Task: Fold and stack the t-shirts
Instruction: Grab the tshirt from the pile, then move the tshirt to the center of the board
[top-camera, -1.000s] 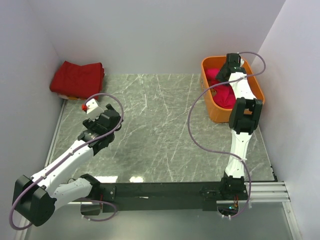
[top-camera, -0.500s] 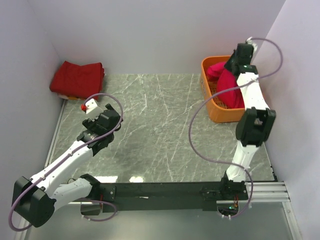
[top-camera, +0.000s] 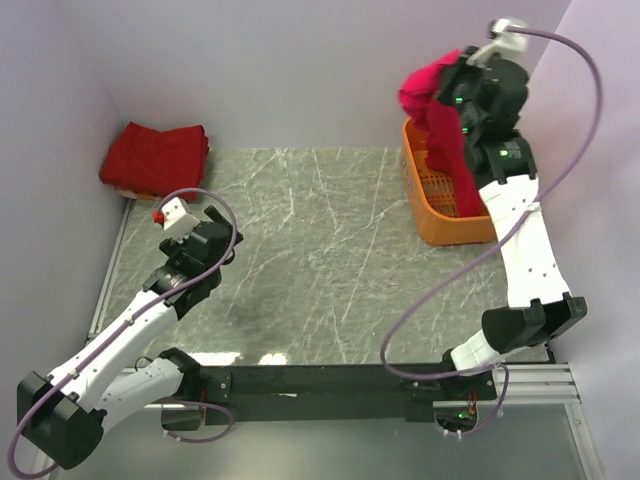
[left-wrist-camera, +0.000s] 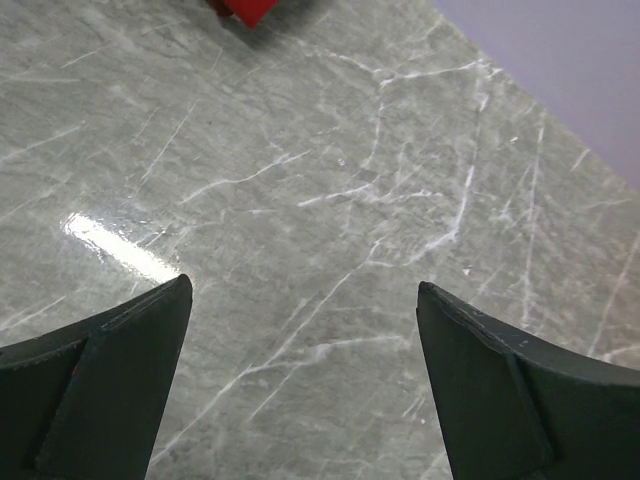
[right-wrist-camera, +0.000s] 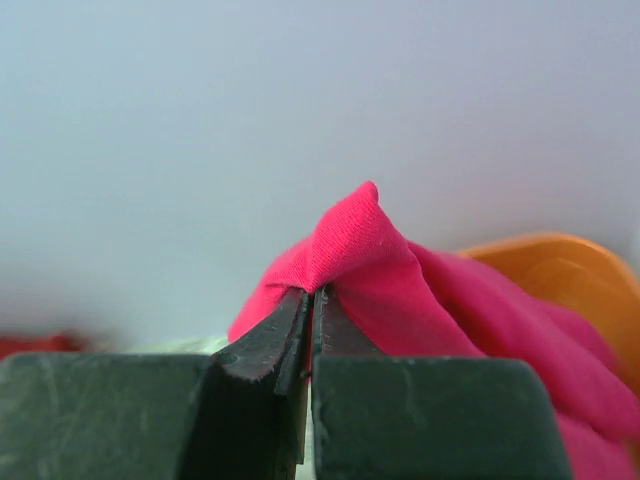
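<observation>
Right claw (right-wrist-camera: 308, 300) pinched crimson t-shirt (top-camera: 445, 130) at top, long axis hung straight down into orange basket (top-camera: 440, 228); left claw (left-wrist-camera: 300, 305) spread, well apart.

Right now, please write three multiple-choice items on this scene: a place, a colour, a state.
1. Where is the folded dark red stack?
A) far left corner of the table
B) at the near edge
C) table centre

2. What colour is the basket?
A) blue
B) orange
C) green

3. The right gripper is:
A) open, empty
B) flat on the table
C) shut on the crimson t-shirt

Answers: 1 A, it sits far left in the top view; 2 B, its walls are orange; 3 C, it pinches the cloth.
</observation>
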